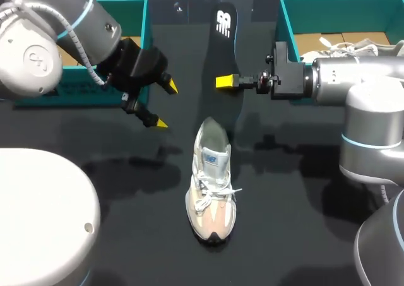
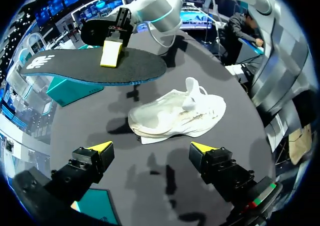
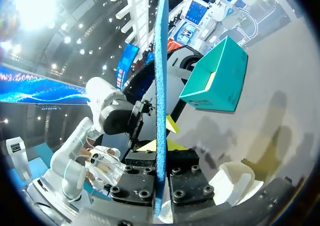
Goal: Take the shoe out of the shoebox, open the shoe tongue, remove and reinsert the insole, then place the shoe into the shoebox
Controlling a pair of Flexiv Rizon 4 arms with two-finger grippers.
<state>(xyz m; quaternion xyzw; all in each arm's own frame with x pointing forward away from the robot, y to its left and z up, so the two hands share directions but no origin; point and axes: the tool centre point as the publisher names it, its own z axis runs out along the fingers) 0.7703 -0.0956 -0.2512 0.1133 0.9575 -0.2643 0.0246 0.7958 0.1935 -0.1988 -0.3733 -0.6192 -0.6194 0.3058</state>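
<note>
— What are we holding?
— Our right arm is lying level, coming in from 3 o'clock. The right gripper (image 1: pixel 226 81) is pinching the insole (image 1: pixel 222 52) flat above the table (image 1: pixel 126 223).
— And our left arm?
— It is hanging at 10 o'clock. The left gripper (image 1: pixel 163 103) is spread wide, gripping nothing, with its tips pointing toward 4 o'clock.
— The shoe?
— The shoe (image 1: pixel 213 185) is sitting on the table at 6 o'clock of the insole, toe toward 6.

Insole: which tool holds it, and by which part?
The right tool grips the insole at its side edge, roughly midway along its length. The left tool is open and holds nothing.
</note>
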